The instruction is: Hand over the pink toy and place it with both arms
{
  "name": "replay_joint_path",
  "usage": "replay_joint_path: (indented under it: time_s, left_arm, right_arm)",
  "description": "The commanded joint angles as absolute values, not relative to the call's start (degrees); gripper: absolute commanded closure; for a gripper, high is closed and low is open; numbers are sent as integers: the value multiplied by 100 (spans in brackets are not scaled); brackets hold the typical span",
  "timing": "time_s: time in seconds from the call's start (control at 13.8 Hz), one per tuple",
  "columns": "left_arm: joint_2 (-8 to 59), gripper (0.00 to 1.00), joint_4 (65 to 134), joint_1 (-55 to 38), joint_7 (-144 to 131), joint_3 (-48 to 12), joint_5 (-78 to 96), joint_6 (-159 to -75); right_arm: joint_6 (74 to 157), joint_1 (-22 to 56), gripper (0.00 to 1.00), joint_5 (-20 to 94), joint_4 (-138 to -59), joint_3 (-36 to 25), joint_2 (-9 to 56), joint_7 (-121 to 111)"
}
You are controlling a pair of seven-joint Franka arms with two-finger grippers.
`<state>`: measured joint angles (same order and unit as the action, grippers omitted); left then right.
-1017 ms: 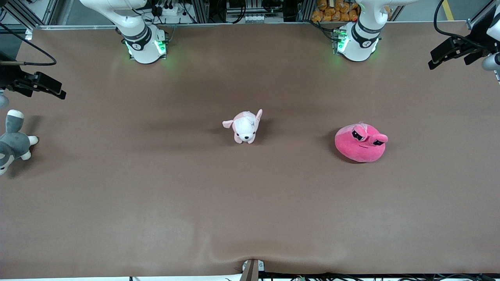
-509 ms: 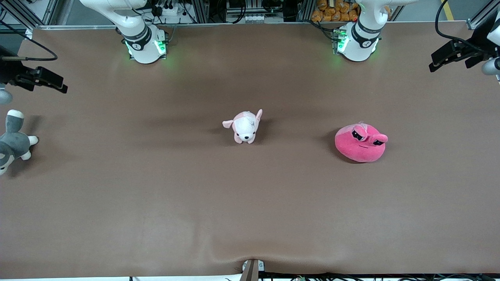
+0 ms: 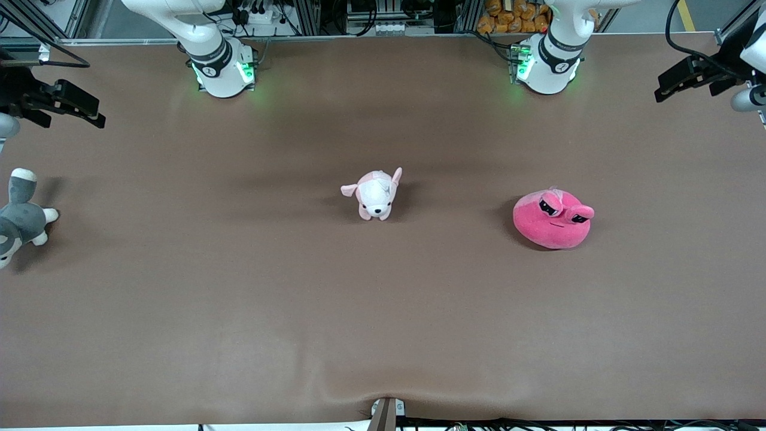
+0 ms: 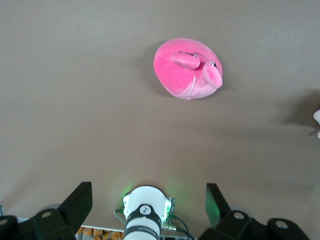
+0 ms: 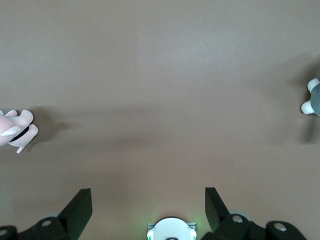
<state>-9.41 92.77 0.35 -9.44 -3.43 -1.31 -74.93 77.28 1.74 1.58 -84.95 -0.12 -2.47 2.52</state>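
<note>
The pink toy [image 3: 552, 219], a hot-pink round plush with two bulging black eyes, lies on the brown table toward the left arm's end. It also shows in the left wrist view [image 4: 187, 75]. My left gripper [image 3: 688, 79] is open and empty, high over the table's edge at the left arm's end; its jaws stand wide apart in the left wrist view [image 4: 148, 200]. My right gripper [image 3: 72, 108] is open and empty, high over the table's edge at the right arm's end, also shown in the right wrist view [image 5: 148, 202].
A small pale pink-and-white puppy plush [image 3: 375, 194] lies at the table's middle. A grey-and-white plush animal [image 3: 20, 218] lies at the edge by the right arm's end. The arm bases [image 3: 221, 69] [image 3: 547, 66] stand along the edge farthest from the front camera.
My right gripper has drifted slightly away from the front camera, staying high over the table's end. The toys have not moved.
</note>
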Motion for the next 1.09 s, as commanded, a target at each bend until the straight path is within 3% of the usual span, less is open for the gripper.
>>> replay_joint_path:
  time_s: [0.0,0.51,1.02]
  left_arm:
    - [-1055,0,9387,79,-1081,-448,-255,-7400]
    - [-1090,0,9755,79,-1011,-457,-272,-7681]
    - [-1582,0,10907,79,-1020,-457,-264,-8499]
  right_arm:
    - [7848,202,0,255,-8394,-88,-246,-139]
    - [8209,554,0,273,-8420,-79,-176,-246]
    - [8165,334,0,220,-8446,-105,-167,-202]
